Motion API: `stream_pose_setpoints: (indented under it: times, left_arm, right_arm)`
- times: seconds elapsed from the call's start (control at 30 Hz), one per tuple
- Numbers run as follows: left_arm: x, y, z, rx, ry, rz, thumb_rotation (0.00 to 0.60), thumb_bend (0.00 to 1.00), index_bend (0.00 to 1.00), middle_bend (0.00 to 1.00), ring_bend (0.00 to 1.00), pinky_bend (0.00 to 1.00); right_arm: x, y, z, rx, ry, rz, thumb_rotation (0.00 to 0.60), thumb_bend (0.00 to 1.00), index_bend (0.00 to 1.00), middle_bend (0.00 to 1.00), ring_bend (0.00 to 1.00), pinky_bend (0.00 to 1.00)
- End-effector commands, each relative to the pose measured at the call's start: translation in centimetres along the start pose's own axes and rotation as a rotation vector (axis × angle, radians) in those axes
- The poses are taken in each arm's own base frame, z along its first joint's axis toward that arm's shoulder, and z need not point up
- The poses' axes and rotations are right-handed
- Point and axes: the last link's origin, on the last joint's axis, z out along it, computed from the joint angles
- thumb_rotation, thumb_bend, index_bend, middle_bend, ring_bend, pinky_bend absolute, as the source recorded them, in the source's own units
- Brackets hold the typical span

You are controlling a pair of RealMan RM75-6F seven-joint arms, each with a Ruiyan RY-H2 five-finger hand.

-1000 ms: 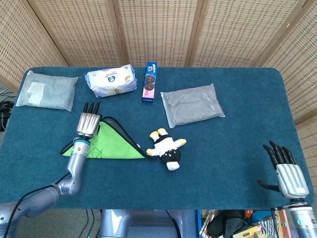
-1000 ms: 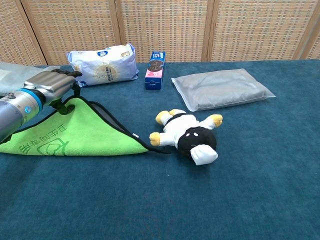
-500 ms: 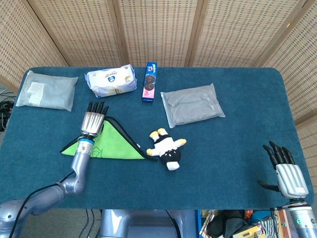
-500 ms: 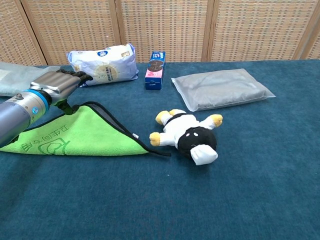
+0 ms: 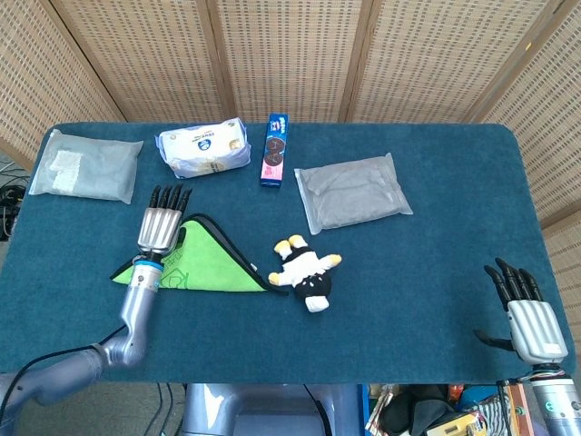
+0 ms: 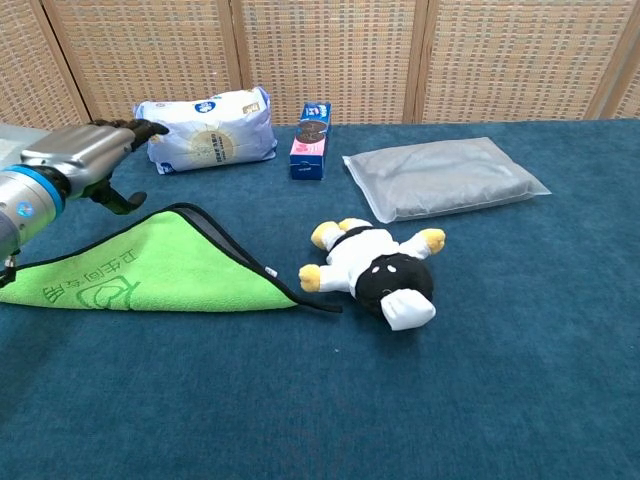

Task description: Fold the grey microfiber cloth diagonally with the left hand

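One cloth (image 6: 150,270), folded into a green triangle, lies left of one plush toy (image 6: 375,268). My left hand (image 6: 85,160) hovers above it, fingers apart, empty. My right hand (image 5: 531,318) spread, empty. Two grey pouches, one white packet, one biscuit box.

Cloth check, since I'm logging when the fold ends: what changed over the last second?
The left robot hand let go of the cloth's top corner and lifted off toward the left, now empty. The cloth settled flat as a folded triangle. The plush toy, the packets and the right robot hand stayed put.
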Motion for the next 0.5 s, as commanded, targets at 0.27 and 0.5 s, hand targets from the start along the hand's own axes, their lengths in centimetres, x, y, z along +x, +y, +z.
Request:
stream_pose_setpoints:
  times: [0.27,0.5]
  left_arm:
    - [4.8,-4.8,-11.7,-0.052,0.078,-0.09,0.6,0.33,0.0,0.0,0.0,0.0]
    - [4.8,-6.6,-17.9,-0.031,0.079,-0.042,0.6,0.21,0.0,0.0,0.0,0.0]
  right_arm:
    - [0.9,0.0,-0.3,-0.007,0.036,-0.032,0.6,0.0,0.0,0.0,0.0,0.0]
    - [1.2,-0.2,-0.6,0.0,0.049,-0.064,0.6,0.0,0.0,0.0,0.0,0.0]
